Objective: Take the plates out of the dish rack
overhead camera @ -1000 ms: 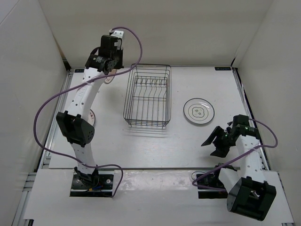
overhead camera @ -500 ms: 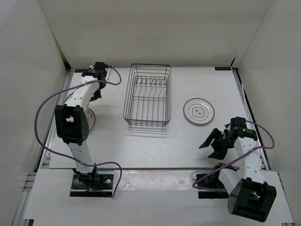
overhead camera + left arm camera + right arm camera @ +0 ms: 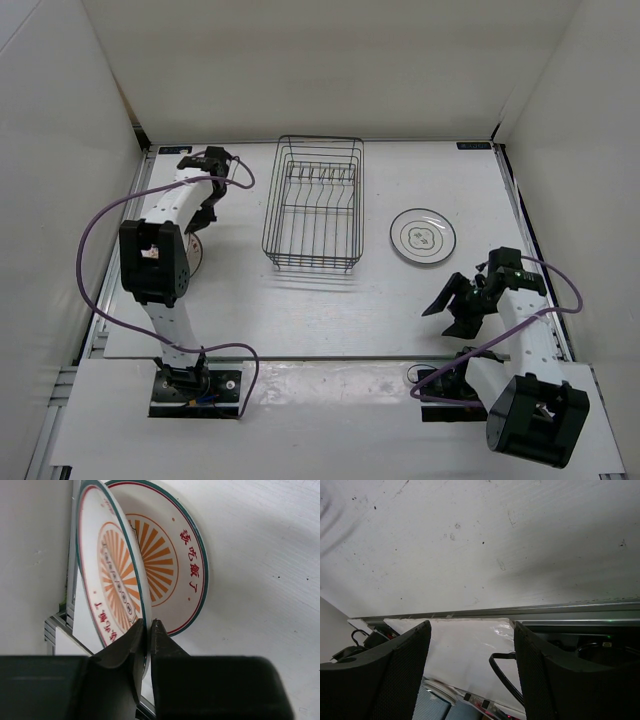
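The dish rack [image 3: 313, 205], a dark wire basket, stands at the back middle of the table with no plates in it. A grey-ringed plate [image 3: 423, 236] lies flat to its right. By the left wall, an orange-patterned plate [image 3: 170, 555] lies flat. My left gripper [image 3: 149, 625] is shut on the rim of another orange-patterned plate [image 3: 107, 575], held on edge and leaning over the flat one. From above, the left arm hides most of these plates [image 3: 192, 252]. My right gripper [image 3: 455, 300] hangs open and empty near the front right.
White walls close in the table on the left [image 3: 60, 150], back and right. Purple cables [image 3: 90, 230] loop from both arms. A metal rail [image 3: 520, 611] runs along the table's near edge below the right gripper.
The left arm came down from high over the back left corner, bringing its plate over the plate by the left wall. The right arm has hardly moved.
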Available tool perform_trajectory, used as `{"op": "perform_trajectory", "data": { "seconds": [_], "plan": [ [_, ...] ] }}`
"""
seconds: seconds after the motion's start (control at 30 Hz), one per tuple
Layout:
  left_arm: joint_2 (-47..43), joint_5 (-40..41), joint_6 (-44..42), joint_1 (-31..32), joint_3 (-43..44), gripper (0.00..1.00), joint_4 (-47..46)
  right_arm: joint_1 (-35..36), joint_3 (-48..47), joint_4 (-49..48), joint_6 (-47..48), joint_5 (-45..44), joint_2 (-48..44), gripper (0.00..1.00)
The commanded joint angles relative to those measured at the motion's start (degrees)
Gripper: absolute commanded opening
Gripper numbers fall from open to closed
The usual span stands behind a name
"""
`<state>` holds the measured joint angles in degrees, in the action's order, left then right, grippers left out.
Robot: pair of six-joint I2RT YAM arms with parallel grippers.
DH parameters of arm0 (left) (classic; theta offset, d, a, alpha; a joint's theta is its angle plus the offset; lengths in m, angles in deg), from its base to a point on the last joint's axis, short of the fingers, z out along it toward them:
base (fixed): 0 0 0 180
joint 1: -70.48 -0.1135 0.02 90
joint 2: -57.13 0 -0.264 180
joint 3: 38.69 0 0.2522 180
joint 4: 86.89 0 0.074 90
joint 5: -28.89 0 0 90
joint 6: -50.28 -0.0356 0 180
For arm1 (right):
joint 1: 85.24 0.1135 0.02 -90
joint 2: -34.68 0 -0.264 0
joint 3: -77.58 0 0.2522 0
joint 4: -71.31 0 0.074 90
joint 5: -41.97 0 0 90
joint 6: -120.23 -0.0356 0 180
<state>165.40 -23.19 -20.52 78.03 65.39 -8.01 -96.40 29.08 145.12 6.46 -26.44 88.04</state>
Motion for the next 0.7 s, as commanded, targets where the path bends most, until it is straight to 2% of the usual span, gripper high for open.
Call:
{"op": "perform_trajectory", "data": {
  "seconds": [0.0,0.1,0.17,0.27,0.3,0.33,0.37,0.43,0.47,0.57,0.67],
  "plan": [
    [-0.52,1.12,1.63,-0.52,-0.23,0.2,0.8,0.08,-2.26,1.47,0.65,0.39,-0.1,0.7],
    [-0.78,1.03,2.16,-1.22,-1.11,0.3,0.71,0.0,-2.08,1.38,0.83,0.21,-0.19,0.7],
    [-0.95,0.85,2.59,-1.66,-1.55,0.42,0.71,-0.09,-2.35,1.38,0.65,-0.05,-0.1,0.7],
    [-1.3,-0.2,1.99,-2.1,-1.82,0.48,-0.43,-0.09,-3.4,1.03,0.65,-0.05,0.86,0.71],
    [-1.22,-0.21,1.72,-2.02,-1.82,0.55,-0.61,-0.18,-3.92,1.12,0.48,-0.22,1.56,0.71],
    [-1.13,-0.21,1.54,-2.1,-1.9,0.55,-0.61,-0.09,-3.93,0.95,0.57,-0.23,1.57,0.71],
    [-1.13,-0.21,1.54,-2.1,-1.64,0.63,-0.52,-0.09,-4.54,0.68,0.48,-0.31,2.0,0.71],
    [-0.96,-0.29,1.89,-2.19,-0.85,0.72,-0.35,-0.09,-4.98,0.68,0.48,-0.4,2.62,0.71],
    [-0.95,-0.29,1.89,-2.36,-0.59,0.82,-0.17,-0.09,-5.94,0.59,0.48,-0.32,2.8,0.71],
    [-1.13,-0.12,2.59,-2.28,1.77,0.97,0.44,-0.27,-7.35,0.51,0.48,-0.84,3.59,0.71],
    [-1.13,-0.2,4.0,-2.63,4.58,1.0,0.97,-0.09,-8.76,0.33,0.13,-1.54,4.38,0.71]
  ]
}}
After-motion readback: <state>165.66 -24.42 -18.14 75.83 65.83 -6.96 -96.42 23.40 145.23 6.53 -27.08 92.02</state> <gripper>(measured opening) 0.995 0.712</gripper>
